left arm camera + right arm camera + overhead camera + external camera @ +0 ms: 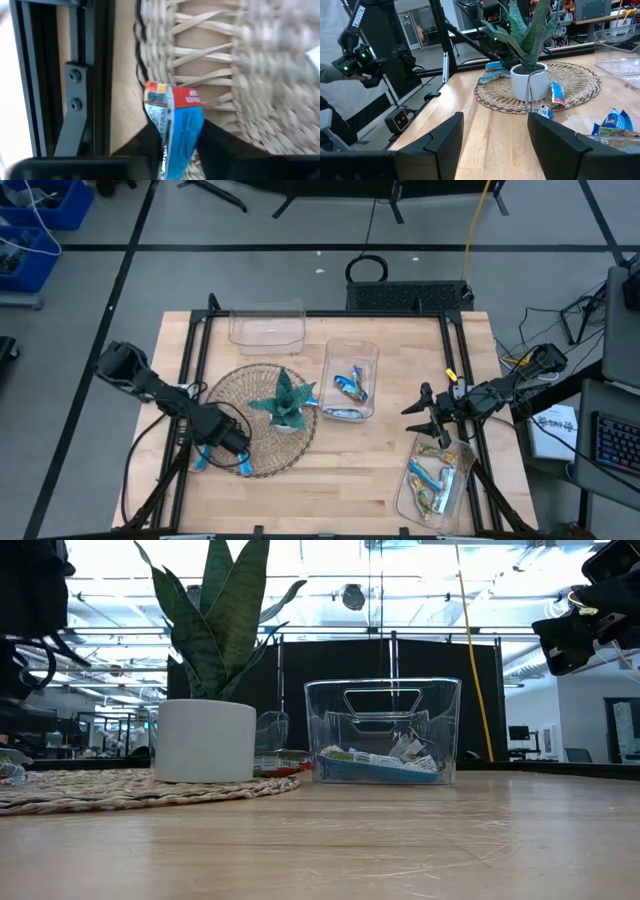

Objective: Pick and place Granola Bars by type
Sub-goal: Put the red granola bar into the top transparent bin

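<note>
In the left wrist view the blue granola bar (pixel 175 130) runs off the picture's edge, its print too blurred to read, and the woven mat (pixel 260 65) beyond it is smeared. From above, the bars in the near bin (pixel 432 480) can be told apart by wrapper colour.

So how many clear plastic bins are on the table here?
3. An empty bin at the far edge, a middle bin holding blue bars beside the plant mat, and a third bin with bars near the right gripper. None seem hidden.

Grey floor (pixel 90 310), black curtain (pixel 420 700), bright ceiling lights
</note>
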You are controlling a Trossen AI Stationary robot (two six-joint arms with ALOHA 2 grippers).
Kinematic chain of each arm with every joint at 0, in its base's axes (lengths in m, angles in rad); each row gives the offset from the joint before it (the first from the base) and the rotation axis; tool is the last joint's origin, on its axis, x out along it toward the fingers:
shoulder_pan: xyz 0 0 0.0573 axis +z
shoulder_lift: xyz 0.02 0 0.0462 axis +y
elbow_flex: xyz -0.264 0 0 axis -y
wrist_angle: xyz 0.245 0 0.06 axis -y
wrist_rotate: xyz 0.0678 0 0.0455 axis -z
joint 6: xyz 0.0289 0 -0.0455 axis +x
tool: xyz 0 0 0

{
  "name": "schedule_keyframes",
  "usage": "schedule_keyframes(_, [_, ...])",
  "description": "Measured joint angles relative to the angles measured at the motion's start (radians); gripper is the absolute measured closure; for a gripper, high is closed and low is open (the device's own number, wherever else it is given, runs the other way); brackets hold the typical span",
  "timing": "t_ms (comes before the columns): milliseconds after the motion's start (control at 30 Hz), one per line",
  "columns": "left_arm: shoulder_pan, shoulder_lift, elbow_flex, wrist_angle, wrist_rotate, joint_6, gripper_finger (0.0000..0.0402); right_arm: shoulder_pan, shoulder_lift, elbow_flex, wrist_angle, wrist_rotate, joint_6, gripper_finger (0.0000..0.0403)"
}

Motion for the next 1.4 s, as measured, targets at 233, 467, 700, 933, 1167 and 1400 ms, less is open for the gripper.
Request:
schedule_keyframes(233, [0.005, -0.085, 0.11, -0.151, -0.062, 0.01, 0.0381, 0.0, 0.0, 0.0, 0.0, 0.0, 0.0, 0.0188])
schedule_keyframes(467, [0.045, -0.184, 0.333, -0.399, -0.143, 0.066, 0.0386, 0.0, 0.0, 0.0, 0.0, 0.0, 0.0, 0.0188])
schedule_keyframes(700, [0.2, -0.279, 0.605, -0.525, -0.565, 0.279, 0.0387, 0.0, 0.0, 0.0, 0.0, 0.0, 0.0, 0.0188])
schedule_keyframes(933, [0.572, -0.302, 0.747, -0.442, -0.728, 0.855, 0.0388, 0.0, 0.0, 0.0, 0.0, 0.0, 0.0, 0.0188])
schedule_keyframes(1167, [0.998, -0.231, 0.753, 0.036, -0.486, 1.542, 0.0389, 0.0, 0.0, 0.0, 0.0, 0.0, 0.0, 0.0188])
schedule_keyframes(1400, [1.22, -0.044, 0.753, 0.267, -0.248, 1.822, 0.0389, 0.0, 0.0, 0.0, 0.0, 0.0, 0.0, 0.0188])
